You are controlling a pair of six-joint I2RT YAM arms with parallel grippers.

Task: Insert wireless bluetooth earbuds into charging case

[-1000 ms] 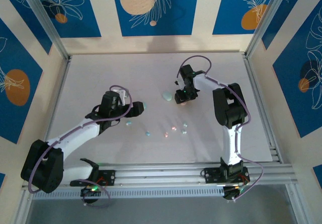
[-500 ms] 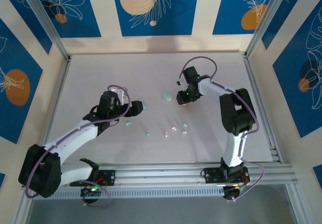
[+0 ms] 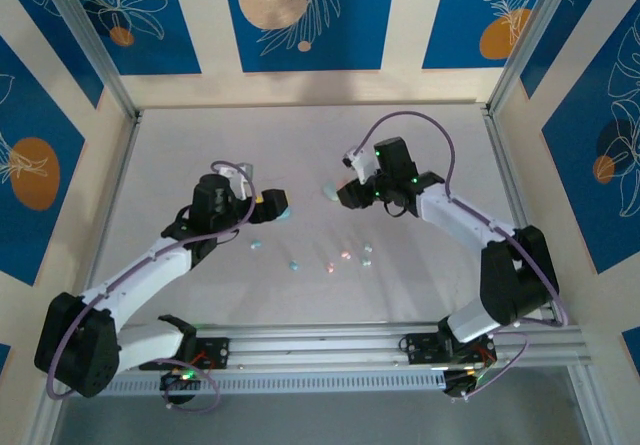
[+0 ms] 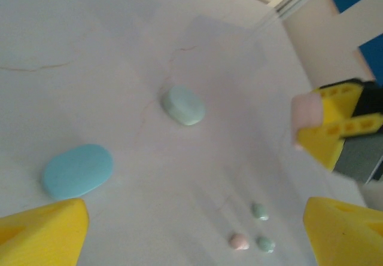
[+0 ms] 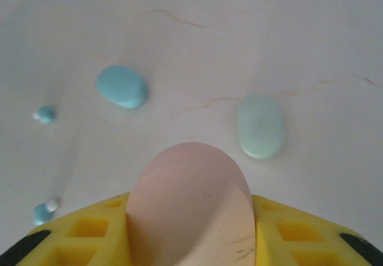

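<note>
**1. L gripper** [image 4: 194, 218]: jaws standing wide, carrying nothing. Hovering over table [image 3: 200, 145], just beside blue case [image 4: 78, 170]. Vs. a sec ago: wrist is turning slightly, arm hardly shifting, jaws staying wide.

**2. Blue case**: lying flat and looking shut, as far as can be told. Untouched, sitting in same spot as before.

**3. Earbuds** [image 3: 330, 266]: all six lying loose on table in a ragged row, nearer the arm bases than the cases. 2 blue to L, 2 pink mid, 2 mint to R. None moving since a sec ago, none sitting in a case.

**4. Mint case** [image 4: 183, 104]: lying flat btw the two grippers, looking shut. Not shifting.

**5. R gripper** [image 3: 347, 193]: clamping pink case [image 5: 191, 200] btw its yellow fingers, case seemingly riding clear of table. Main change: R arm is swinging leftward w/ elbow dropping out to the R. Gripper + pink case are now arriving just beside mint case, facing L gripper.

**6. Meaning (judgement)**: pink case is prob. being brought toward centre, poss. for L gripper to steady it or help w/ the lid; cannot tell which. Insertion is not yet starting. Task is looking early, w/ all six earbuds still waiting.
</note>
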